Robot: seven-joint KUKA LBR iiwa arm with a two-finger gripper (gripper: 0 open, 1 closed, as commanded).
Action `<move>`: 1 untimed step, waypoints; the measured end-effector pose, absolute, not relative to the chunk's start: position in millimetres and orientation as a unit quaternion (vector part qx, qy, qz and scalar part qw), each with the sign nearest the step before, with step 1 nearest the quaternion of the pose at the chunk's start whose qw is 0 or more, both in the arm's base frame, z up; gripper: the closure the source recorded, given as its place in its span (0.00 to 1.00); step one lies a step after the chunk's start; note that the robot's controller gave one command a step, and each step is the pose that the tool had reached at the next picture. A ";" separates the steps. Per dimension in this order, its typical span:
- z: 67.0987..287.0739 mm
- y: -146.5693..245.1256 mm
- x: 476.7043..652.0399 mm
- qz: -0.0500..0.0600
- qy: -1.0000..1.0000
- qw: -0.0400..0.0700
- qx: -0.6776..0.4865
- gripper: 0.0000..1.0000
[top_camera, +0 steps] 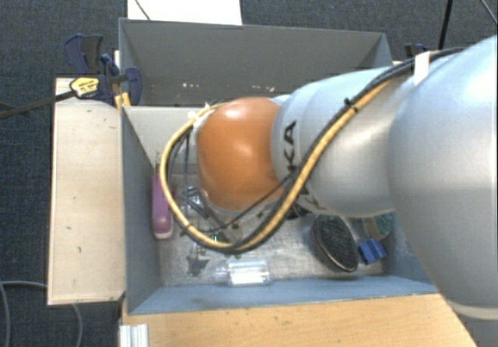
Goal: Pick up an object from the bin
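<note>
My gripper [193, 212] hangs low in the bin's left half, mostly hidden under the arm's orange cover. A pink oblong thing [161, 209] lies along the left wall just beside it. A clear plastic piece [243, 271] rests on the floor by the near wall, a little to the gripper's right. Nothing can be made out in the gripper.
A dark round mesh thing [335, 243] lies at the near right, with a small blue piece [372, 251] and a teal thing [381, 223] beside it. The arm and its cables cover the bin's middle and right.
</note>
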State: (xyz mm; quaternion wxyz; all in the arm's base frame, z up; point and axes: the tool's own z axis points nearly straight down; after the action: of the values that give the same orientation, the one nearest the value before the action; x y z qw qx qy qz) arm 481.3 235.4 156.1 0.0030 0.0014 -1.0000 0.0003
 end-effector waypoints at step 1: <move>110.2 155.3 512.5 0.001 -0.993 0.000 0.122 0.00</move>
State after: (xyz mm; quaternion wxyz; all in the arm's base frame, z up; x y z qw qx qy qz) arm 512.5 155.3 110.2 0.0005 0.1222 -0.9925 0.0013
